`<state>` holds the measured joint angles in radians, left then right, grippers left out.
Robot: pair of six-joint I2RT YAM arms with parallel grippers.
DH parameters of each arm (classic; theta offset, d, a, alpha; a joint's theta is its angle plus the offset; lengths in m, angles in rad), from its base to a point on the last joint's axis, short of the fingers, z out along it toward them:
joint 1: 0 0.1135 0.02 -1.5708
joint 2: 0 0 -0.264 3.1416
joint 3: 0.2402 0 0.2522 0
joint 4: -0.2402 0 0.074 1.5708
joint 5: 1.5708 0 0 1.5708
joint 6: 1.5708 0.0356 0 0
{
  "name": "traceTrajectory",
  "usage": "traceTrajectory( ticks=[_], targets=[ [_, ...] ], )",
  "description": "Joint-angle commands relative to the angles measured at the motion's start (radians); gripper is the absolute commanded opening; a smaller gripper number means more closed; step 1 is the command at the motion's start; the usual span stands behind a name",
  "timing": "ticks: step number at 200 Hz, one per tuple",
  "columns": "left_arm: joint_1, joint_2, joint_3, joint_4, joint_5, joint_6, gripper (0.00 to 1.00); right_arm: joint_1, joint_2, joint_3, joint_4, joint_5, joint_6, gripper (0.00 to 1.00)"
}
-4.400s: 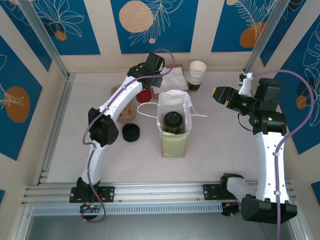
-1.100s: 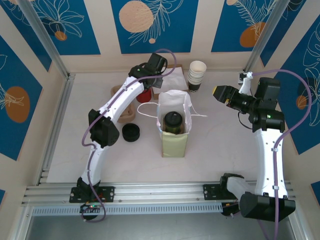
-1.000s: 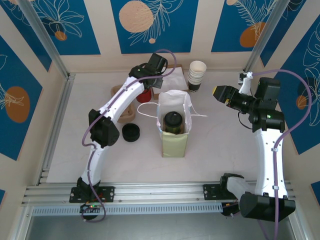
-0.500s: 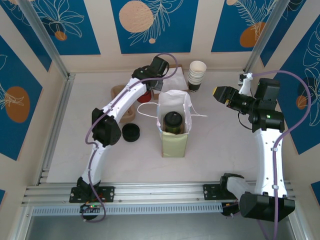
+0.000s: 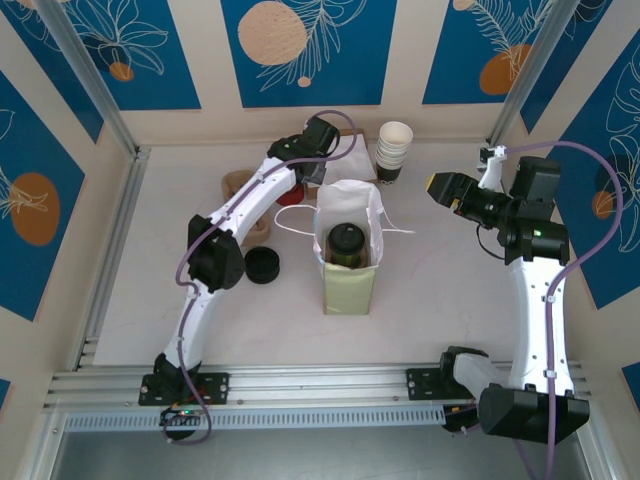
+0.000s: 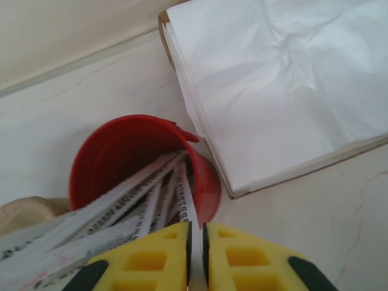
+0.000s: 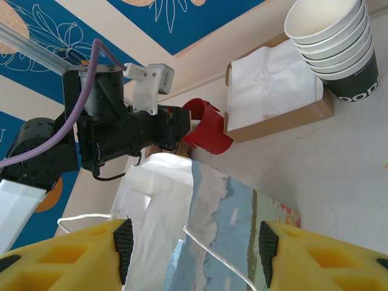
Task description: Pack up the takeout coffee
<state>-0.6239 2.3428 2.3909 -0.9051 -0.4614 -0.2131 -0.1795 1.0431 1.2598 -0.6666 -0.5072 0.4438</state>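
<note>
The takeout coffee (image 5: pixel 346 243) stands inside the open paper bag (image 5: pixel 348 288) at mid-table, its black lid facing up. Behind the bag, my left gripper (image 5: pixel 306 176) reaches over a red cup (image 5: pixel 288 191) that holds several white printed packets. In the left wrist view, the yellow fingers (image 6: pixel 157 254) of my left gripper (image 6: pixel 195 242) are shut on one thin white packet (image 6: pixel 184 195) that sticks out of the red cup (image 6: pixel 121 154). My right gripper (image 5: pixel 438 187) hangs open to the right of the bag and holds nothing. Between the pads of my right gripper (image 7: pixel 193 242), the bag (image 7: pixel 242 218) lies below and apart from them.
A stack of lidless cream cups (image 5: pixel 394 150) stands at the back. Beside it is a cardboard tray of white napkins (image 6: pixel 279 79). A squat stack of black lids (image 5: pixel 262 265) sits left of the bag. A beige cardboard piece (image 5: pixel 258 228) lies near the left arm.
My left arm has lowered slightly over the red cup, and its jaws have closed on a white packet. The right arm, bag and coffee have not moved.
</note>
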Motion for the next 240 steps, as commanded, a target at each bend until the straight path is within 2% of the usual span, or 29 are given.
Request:
traceTrajectory(
  ticks=[1,72,123,177,213,240],
  targets=[
    [-0.006,-0.026,0.004,0.002,-0.016,0.01,0.11,-0.008,-0.026,-0.013,-0.011,-0.03,-0.009,0.59],
    [-0.008,-0.142,0.055,-0.049,-0.02,0.063,0.07,-0.009,-0.031,-0.008,-0.01,-0.033,-0.004,0.59],
    [-0.024,-0.293,0.081,-0.128,0.01,0.103,0.07,-0.009,-0.035,-0.006,-0.009,-0.039,0.003,0.59],
    [-0.042,-0.469,0.065,-0.151,0.087,0.121,0.07,-0.008,-0.025,-0.022,0.023,-0.051,0.024,0.59],
    [-0.043,-0.533,0.045,-0.136,0.124,0.122,0.08,-0.006,-0.008,-0.027,0.042,-0.064,0.042,0.59],
    [-0.044,-0.576,0.077,-0.162,0.225,0.1,0.08,-0.006,-0.008,-0.025,0.042,-0.063,0.041,0.59]
  ],
)
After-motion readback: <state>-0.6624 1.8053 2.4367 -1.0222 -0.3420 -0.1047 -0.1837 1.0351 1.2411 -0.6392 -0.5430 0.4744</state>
